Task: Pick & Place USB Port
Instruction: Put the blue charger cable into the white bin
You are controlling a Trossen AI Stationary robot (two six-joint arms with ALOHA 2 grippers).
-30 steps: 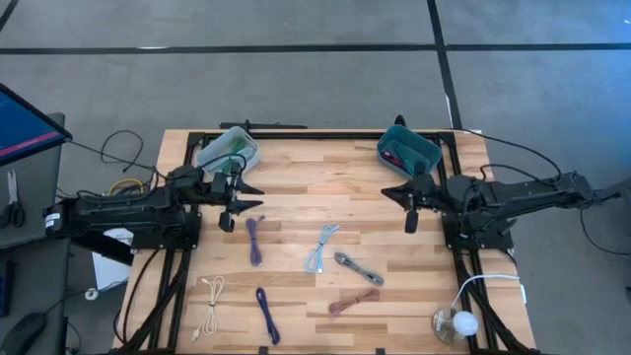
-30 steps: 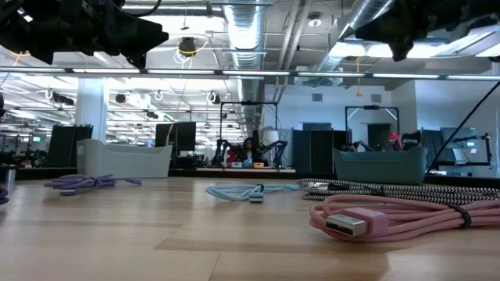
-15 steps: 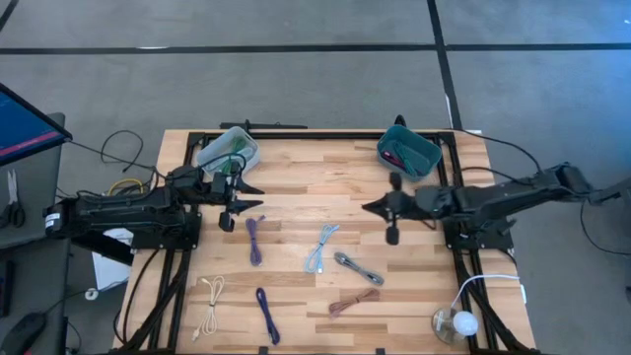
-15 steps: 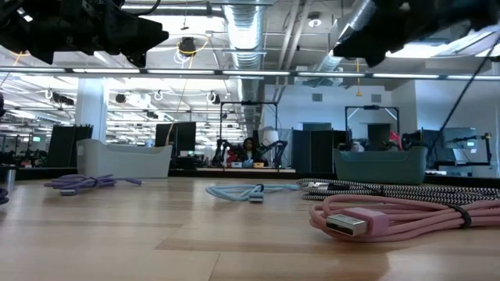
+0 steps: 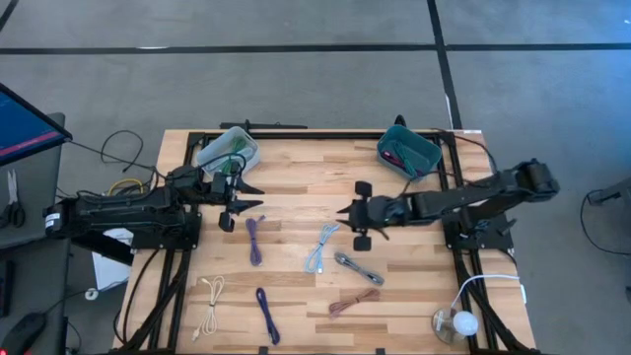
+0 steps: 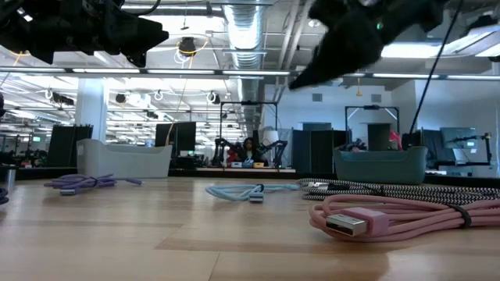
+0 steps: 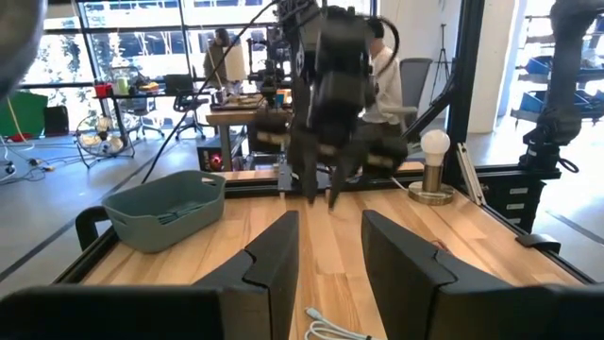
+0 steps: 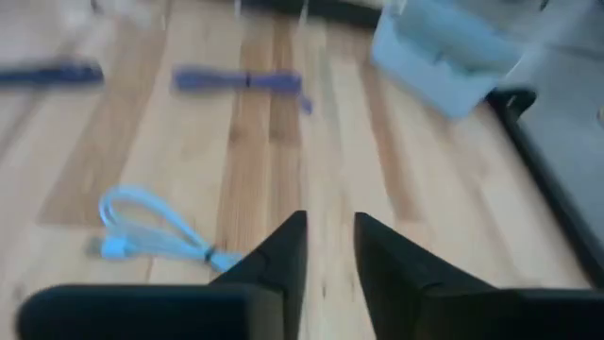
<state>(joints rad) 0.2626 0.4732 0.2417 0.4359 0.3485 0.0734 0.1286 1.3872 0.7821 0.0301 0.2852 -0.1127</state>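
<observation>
**Wood table, cables spread, two claws up**

Wooden table [image 5: 296,177]: left claw [image 5: 248,194] hovers released by the clear bin [image 5: 228,150]. Purple cable [image 5: 254,240], then light-blue cable [image 5: 321,248] lie mid-table. Right claw [image 5: 347,212] hangs just above it, parted, holding nothing. Teal bin [image 5: 407,151] far right.

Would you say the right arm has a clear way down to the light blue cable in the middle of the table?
Probably yes. The right gripper hovers just beside the light blue cable, with bare wood between them; the grey braided cable lies off to the side.
</observation>
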